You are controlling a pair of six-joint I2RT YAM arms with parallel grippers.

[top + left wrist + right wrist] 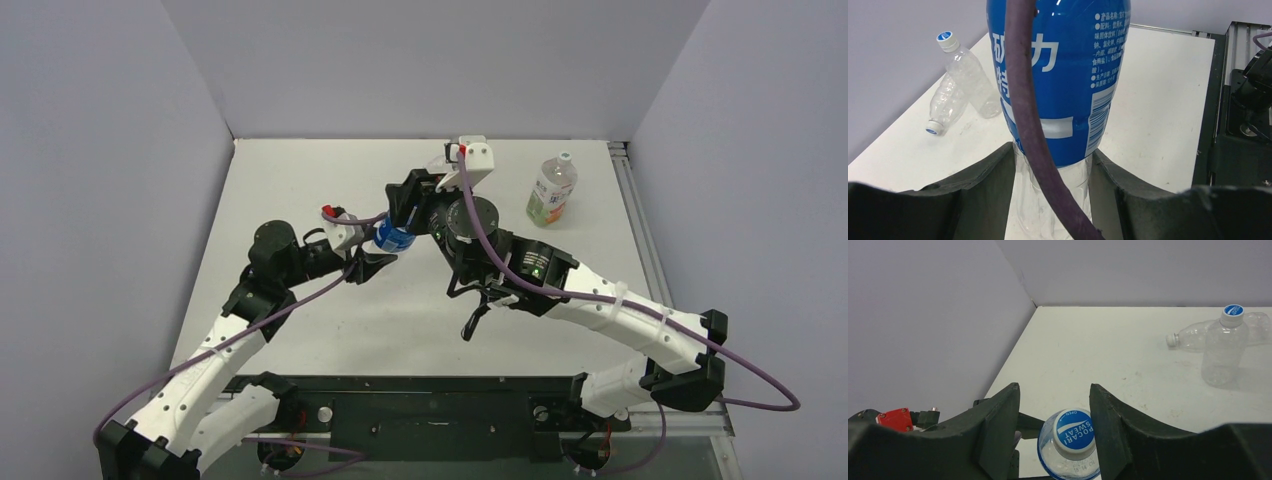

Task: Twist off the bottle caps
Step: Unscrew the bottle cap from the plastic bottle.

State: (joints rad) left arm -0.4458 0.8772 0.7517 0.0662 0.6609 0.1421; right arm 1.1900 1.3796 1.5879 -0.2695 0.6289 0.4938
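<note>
My left gripper [1053, 155] is shut on the clear base of the blue-labelled bottle [1063, 65], holding it off the table at mid-table [394, 238]. My right gripper [1054, 392] straddles that bottle's blue cap [1074, 430]. Its jaws are open: the right finger is at the cap's side and a gap remains on the left. Two plain bottles lie beyond: one upright [1223, 350] with a blue cap [1233, 310], one on its side [1198, 335] with its cap [1172, 340] on. The orange-and-green labelled bottle [552, 190] stands at the back right with a white cap [565, 157].
A purple cable [1033, 125] crosses in front of the held bottle in the left wrist view. Grey walls enclose the white table [300, 180] on three sides. A metal rail [630, 190] runs along the right edge.
</note>
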